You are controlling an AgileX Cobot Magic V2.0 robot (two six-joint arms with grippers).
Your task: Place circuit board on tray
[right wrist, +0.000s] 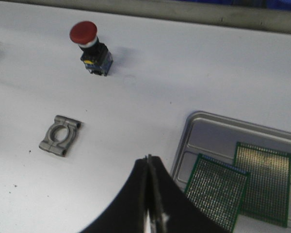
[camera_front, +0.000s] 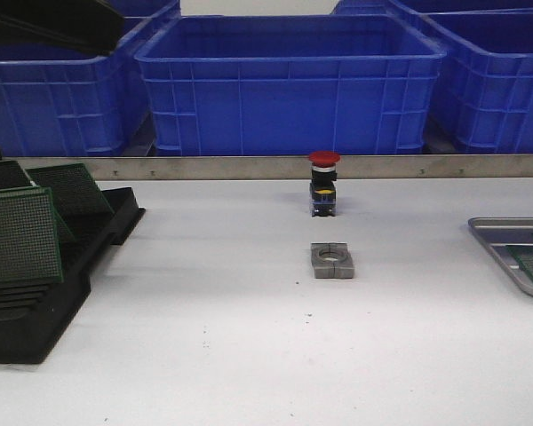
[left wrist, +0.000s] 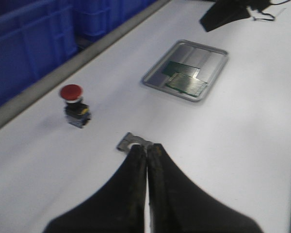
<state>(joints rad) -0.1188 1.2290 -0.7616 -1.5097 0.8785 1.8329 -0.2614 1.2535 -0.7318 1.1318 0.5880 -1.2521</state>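
With 2 boards already lying in the tray (right wrist: 203, 133), the next job looks like fetching another circuit board (camera_front: 21, 235) from the black rack (camera_front: 35, 311) at the counter's left. It will need gripping by its top edge and lifting straight up, so its neighbours stay put.

The left hand (left wrist: 147, 151) is clenched and empty high up at the left, well apart from that board. The right hand (right wrist: 149, 162) is clenched and empty too, just beside the tray.

circuit boards (right wrist: 218, 190): two green, flat, overlapping in tray | tray (right wrist: 208, 130): silvery, on table
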